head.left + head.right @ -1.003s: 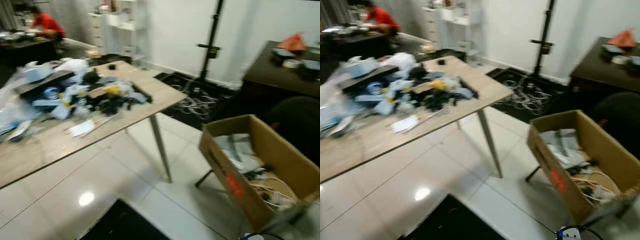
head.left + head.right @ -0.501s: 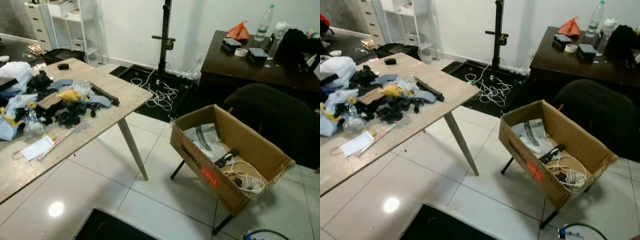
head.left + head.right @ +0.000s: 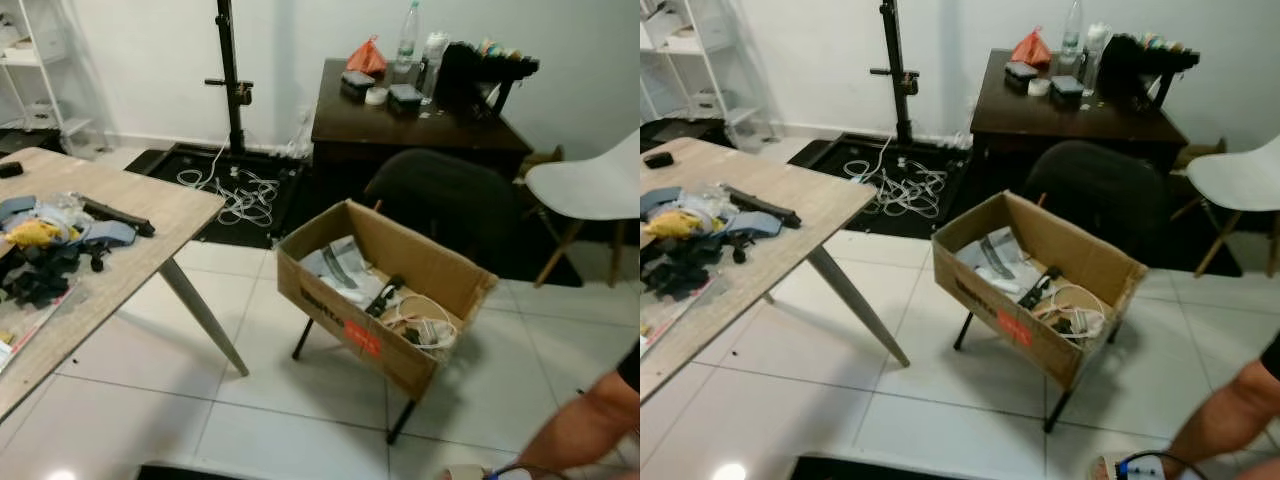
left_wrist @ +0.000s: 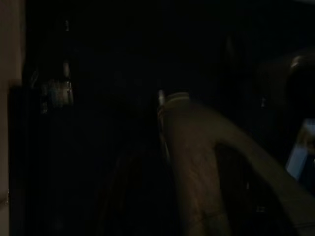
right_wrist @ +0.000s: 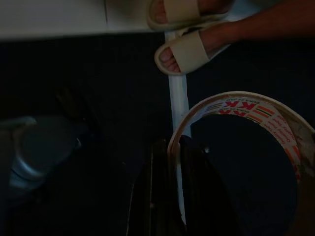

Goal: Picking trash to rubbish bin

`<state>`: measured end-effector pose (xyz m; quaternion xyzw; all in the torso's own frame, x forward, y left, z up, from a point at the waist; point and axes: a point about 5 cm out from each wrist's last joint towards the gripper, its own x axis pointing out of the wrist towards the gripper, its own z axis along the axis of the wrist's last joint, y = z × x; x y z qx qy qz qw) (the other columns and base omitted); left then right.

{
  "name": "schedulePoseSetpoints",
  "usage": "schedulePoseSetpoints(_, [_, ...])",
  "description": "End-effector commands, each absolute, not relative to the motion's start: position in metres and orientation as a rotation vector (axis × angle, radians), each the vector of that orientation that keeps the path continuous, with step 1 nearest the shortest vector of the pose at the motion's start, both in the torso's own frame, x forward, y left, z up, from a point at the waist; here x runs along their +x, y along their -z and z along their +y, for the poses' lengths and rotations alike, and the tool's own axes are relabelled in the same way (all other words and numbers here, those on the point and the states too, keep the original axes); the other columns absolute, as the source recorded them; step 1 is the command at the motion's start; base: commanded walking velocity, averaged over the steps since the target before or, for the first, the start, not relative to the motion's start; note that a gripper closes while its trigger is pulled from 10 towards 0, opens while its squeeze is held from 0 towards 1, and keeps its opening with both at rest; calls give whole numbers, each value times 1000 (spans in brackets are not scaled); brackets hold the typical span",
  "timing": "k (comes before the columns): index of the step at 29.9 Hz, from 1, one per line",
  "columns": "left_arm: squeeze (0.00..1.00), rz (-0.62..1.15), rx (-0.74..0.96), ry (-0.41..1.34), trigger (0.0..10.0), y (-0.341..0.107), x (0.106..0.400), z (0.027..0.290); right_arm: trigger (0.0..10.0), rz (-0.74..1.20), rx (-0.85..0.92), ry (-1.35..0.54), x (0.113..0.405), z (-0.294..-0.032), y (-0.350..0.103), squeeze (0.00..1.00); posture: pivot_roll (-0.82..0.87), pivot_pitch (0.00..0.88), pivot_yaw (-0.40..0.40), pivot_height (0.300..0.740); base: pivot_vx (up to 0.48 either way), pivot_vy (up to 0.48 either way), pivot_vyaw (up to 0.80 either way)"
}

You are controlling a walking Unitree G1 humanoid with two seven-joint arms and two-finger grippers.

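Observation:
A brown cardboard box (image 3: pixel 340 310) on a black stand holds papers, cables and small dark items; it stands on the white tiles right of the wooden table (image 3: pixel 150 215). A heap of mixed trash (image 3: pixel 45 250) in black, blue and yellow lies on that table at the left. In the right wrist view my right gripper (image 5: pixel 173 147) is shut on the rim of a tape roll (image 5: pixel 246 105) with a red and green printed core, low over a dark mat. The left wrist view is very dark, with a dim curved shape.
A person's leg (image 3: pixel 580 430) is at the bottom right, with sandalled feet (image 5: pixel 187 49) close to my right gripper. Behind the box are a black chair (image 3: pixel 440 200), a dark desk (image 3: pixel 400 120) and a white chair (image 3: pixel 590 185). A black stand (image 3: pixel 228 80) rises over cables (image 3: pixel 240 190).
The camera has swung to the right: the table slid to the left edge, the box came to the middle, and the white chair and a person's leg came into view.

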<state>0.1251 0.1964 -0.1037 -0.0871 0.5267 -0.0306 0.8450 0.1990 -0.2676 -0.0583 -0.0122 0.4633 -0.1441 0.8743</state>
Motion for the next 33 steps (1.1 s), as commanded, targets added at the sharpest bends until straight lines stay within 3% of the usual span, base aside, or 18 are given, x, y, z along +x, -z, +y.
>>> schedulePoseSetpoints(1, [0,1181,-190,70,10000,109,107,195,10000,999,-10,292,189,-262,66,0,-144,158,33,740,0,0,-731])
schedulePoseSetpoints(11, [0,1169,-178,88,10000,109,109,196,10000,902,-66,225,211,-256,54,0,-147,159,34,740,50,0,-73])
schedulePoseSetpoints(21, [0,1175,-182,99,10000,109,107,197,10000,542,-33,98,281,-239,2,0,-151,161,38,740,288,0,0])
schedulePoseSetpoints(33, [0,1171,-190,108,10000,108,107,198,10000,344,-39,115,318,-242,-42,0,-156,168,36,740,289,0,0])
